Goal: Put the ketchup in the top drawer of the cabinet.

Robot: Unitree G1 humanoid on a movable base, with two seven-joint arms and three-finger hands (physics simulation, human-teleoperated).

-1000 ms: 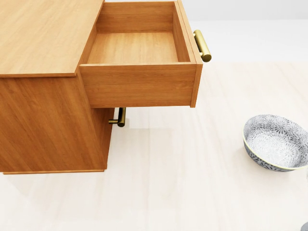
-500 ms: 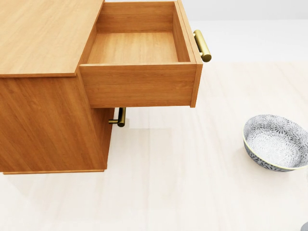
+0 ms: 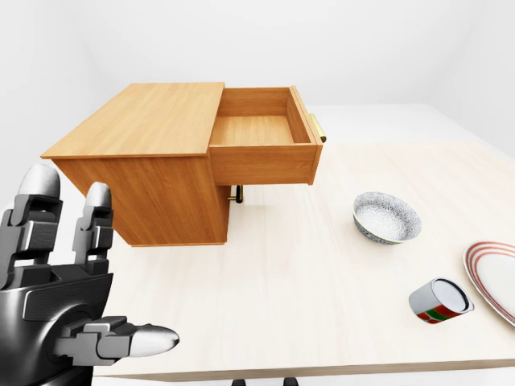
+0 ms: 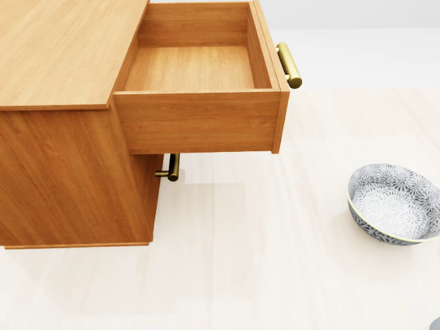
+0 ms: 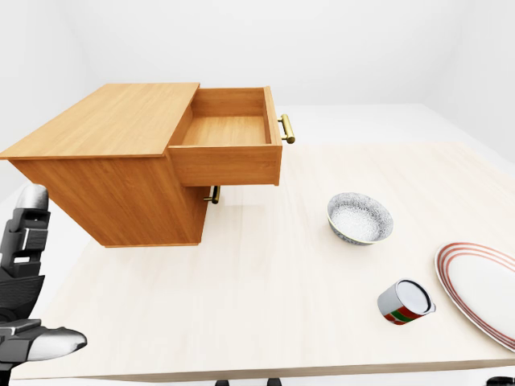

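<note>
At lower left, your left hand (image 3: 68,310) is spread and empty (top drawer (image 3: 261,133) already open to receive ketchup, none visible).

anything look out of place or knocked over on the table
The mug stands upright near the plate, its open end facing the camera; nothing looks spilled. The top drawer stands pulled out and empty. No ketchup bottle shows in any view. The bowl sits upright.

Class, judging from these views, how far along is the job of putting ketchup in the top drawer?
Done: the top drawer stands pulled open, empty. In hand: nothing; the left hand is raised with open fingers. Left: no ketchup shows, only a bowl, mug and plate.
</note>
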